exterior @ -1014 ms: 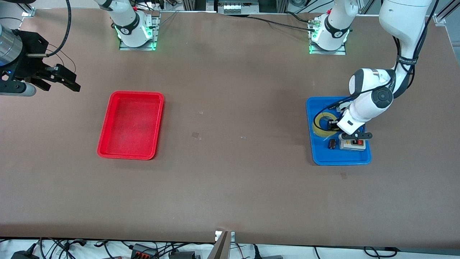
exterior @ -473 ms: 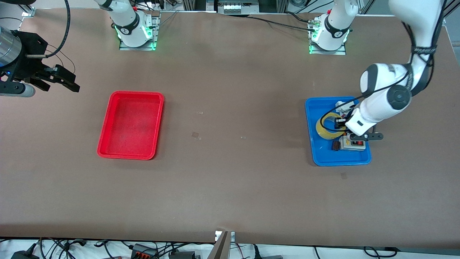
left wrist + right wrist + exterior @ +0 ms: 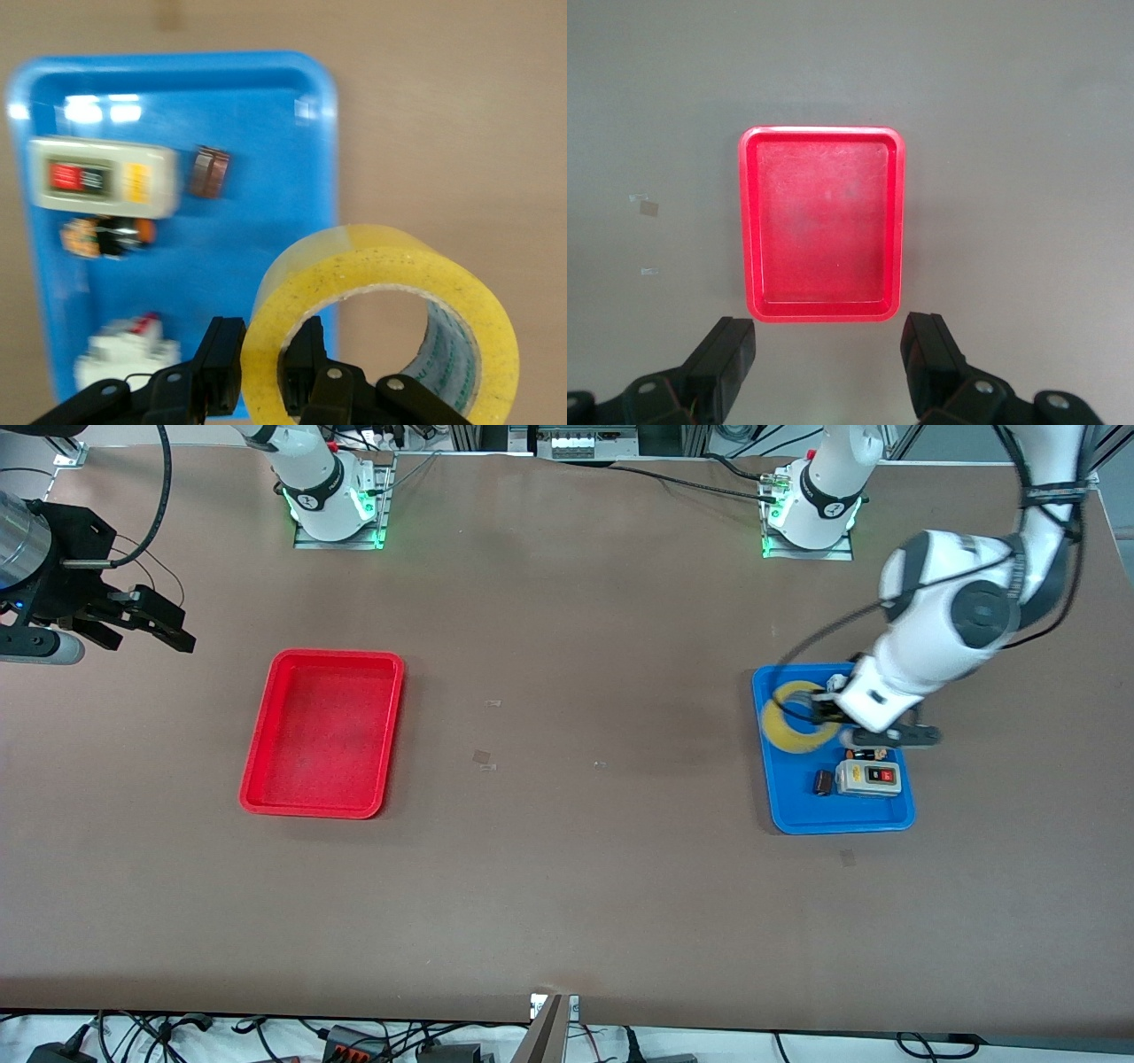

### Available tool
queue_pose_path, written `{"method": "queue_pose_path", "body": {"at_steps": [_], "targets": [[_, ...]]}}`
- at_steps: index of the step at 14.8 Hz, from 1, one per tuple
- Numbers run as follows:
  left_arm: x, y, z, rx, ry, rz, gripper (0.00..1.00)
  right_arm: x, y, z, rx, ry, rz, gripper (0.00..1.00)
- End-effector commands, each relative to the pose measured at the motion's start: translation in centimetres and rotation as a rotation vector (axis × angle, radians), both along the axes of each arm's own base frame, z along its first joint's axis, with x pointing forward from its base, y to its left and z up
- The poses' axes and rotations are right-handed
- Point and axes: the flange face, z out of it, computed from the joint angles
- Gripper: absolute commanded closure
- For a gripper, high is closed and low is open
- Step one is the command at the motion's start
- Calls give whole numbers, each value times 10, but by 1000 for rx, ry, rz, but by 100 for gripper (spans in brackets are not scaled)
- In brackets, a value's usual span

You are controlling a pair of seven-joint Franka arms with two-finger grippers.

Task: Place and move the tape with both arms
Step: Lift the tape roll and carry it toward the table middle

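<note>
Front view shows the left gripper point(image 3: 822, 714) in the air over the blue tray point(image 3: 788, 802), its fingers closed on the wall of the tape point(image 3: 791, 727), one finger inside the hole and one outside. The tape hangs over the tray's edge that faces the table's middle, clear of the tray floor. Wide bare table point(image 3: 576, 868) lies between this tray and the red tray point(image 3: 323, 732), with only a few small scraps on it. The right gripper point(image 3: 146, 622) waits in the air over the table's edge at the right arm's end, fingers spread apart and holding nothing.

Left wrist view gives what the front view blurs: the fingers point(image 3: 221, 367) pinch the yellow roll point(image 3: 381, 332) through its ring, and four parts lie in the blue tray point(image 3: 319, 177) under it, namely a grey switch box point(image 3: 99, 177), a small brown part point(image 3: 211, 171), an orange and black part point(image 3: 106, 237) and a white part point(image 3: 120, 354). Right wrist view looks down past the open right gripper point(image 3: 828, 359) at the red tray point(image 3: 822, 221), whose floor holds nothing.

Count: one tape, two trays, two arms, four small parts.
</note>
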Motion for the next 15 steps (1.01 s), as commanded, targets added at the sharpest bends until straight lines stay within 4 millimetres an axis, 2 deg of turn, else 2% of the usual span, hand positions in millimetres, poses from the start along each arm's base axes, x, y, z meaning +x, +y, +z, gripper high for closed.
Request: {"method": "queue_pose_path", "body": {"at_steps": [1, 4, 7, 9, 11, 13, 15], "targets": [[-21, -66, 1, -8, 6, 1, 100, 4, -2, 2, -1, -10, 0, 1], [-34, -144, -13, -41, 39, -24, 99, 5, -4, 1, 0, -11, -5, 1], [-47, -217, -41, -18, 64, -46, 99, 9, -9, -2, 0, -14, -12, 1], [-42, -247, -67, 33, 46, -22, 99, 9, -12, -3, 0, -11, -16, 1], [-38, -266, -96, 75, 34, -13, 99, 10, -13, -4, -2, -11, -18, 1], [-34, -280, -112, 77, 36, -10, 99, 12, -16, -8, 0, -5, -22, 1], [-32, -290, -119, 67, 41, -14, 98, 13, -20, -9, 0, -5, -25, 1]]}}
